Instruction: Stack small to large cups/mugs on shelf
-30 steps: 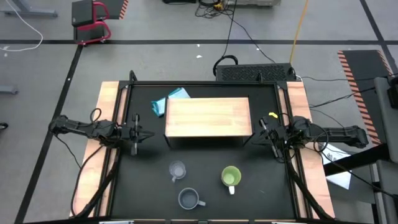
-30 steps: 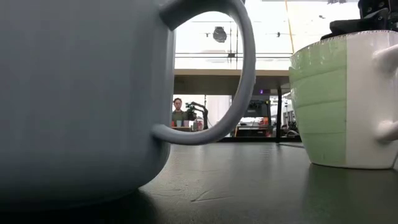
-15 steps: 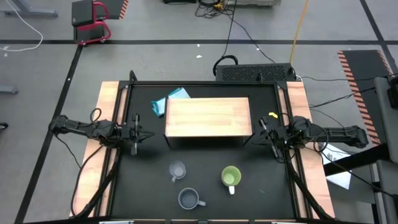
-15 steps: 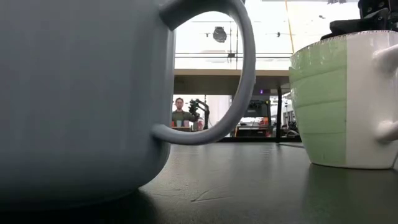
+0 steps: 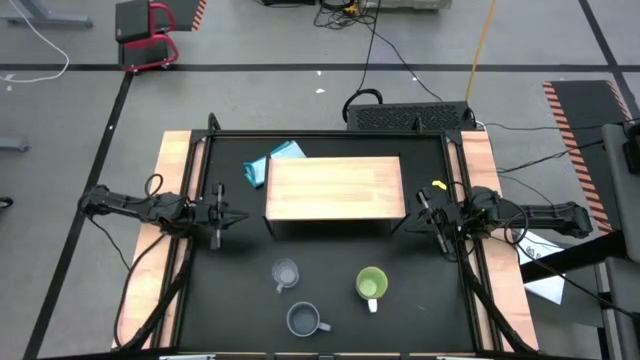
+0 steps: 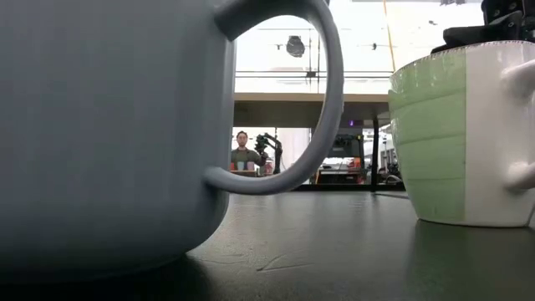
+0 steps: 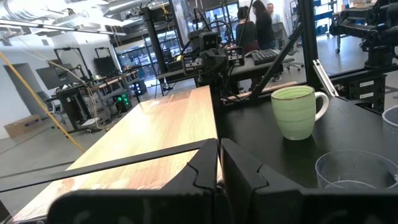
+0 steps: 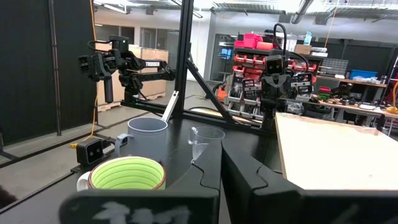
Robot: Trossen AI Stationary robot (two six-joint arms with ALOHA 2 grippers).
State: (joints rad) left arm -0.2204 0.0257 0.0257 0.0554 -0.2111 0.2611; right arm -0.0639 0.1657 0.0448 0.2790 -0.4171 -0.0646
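Nothing is stacked yet — the small clear glass cup [image 5: 285, 273], grey-blue handled mug [image 5: 303, 319] and green mug with white handle [image 5: 371, 284] all stand on the black desk [image 5: 430, 310] in the lower centre, below the bare light wooden shelf [image 5: 334, 187]. The left end effector [image 5: 217, 214] and right end effector [image 5: 436, 216] flank the shelf — both closed and empty.

Even overhead light, soft shadows; the low view's grey-blue mug [image 6: 109, 134] looms blurred against bright background glare.

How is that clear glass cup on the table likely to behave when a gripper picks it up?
The clear glass cup looks thin-walled and smooth, so it is probably light, somewhat slippery and fragile under a hard squeeze. It has a small clear handle, but the fingers could also close on its rim or wall. Standing upright on the black table, apart from both mugs, it might tip if nudged high.
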